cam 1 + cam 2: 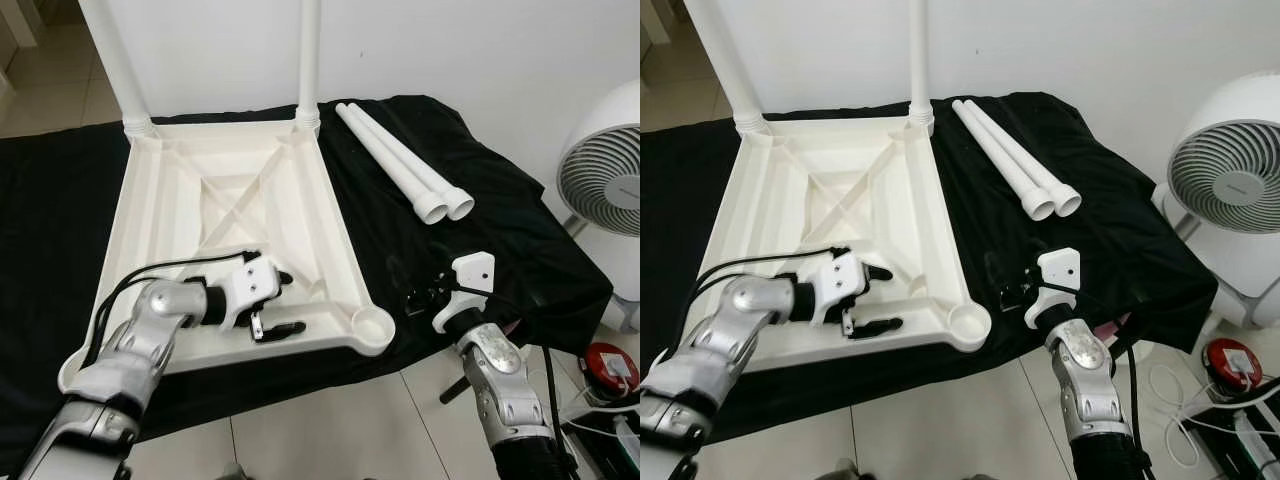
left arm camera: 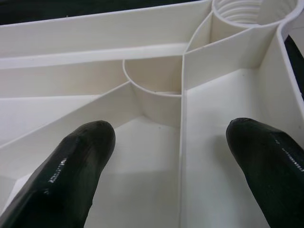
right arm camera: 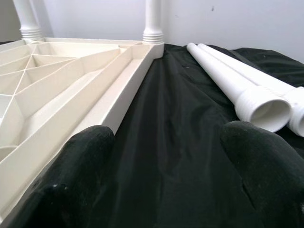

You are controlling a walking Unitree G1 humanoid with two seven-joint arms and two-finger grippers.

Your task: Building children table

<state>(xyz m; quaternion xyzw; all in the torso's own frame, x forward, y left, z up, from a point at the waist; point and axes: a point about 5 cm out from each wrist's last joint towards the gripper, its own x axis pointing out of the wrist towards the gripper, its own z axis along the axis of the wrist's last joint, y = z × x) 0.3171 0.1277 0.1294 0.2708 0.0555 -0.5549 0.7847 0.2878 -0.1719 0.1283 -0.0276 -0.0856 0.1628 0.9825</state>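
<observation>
- The white tabletop (image 1: 240, 200) is lying upside down on a black cloth (image 1: 500, 230), with two legs (image 1: 309, 60) already standing in its far corner sockets and the near right socket (image 1: 372, 325) still sitting empty.
- The two loose legs (image 1: 400, 165) are lying side by side on the cloth, just beside the tabletop's right edge, open ends facing the robot.
- The left claw (image 1: 275, 305) is hovering over the ribbed underside near the front rim, its fingers (image 2: 71, 166) spread apart and gripping nothing.
- The right claw (image 1: 420, 297) is hanging over the cloth between the tabletop and the loose legs, its fingers (image 3: 266, 161) also apart and empty.
- Risk, as I judge it: the round legs may be rolling away under a glancing grip, and the loose cloth may be bunching or snagging a finger.
- A leg started crooked could be jamming in the socket's thread, and pushing could be sliding the whole tabletop.
- A white fan (image 1: 605, 170) is standing at the right, with cables (image 1: 600, 400) on the floor near the right arm, both crowding a wide swing.
</observation>
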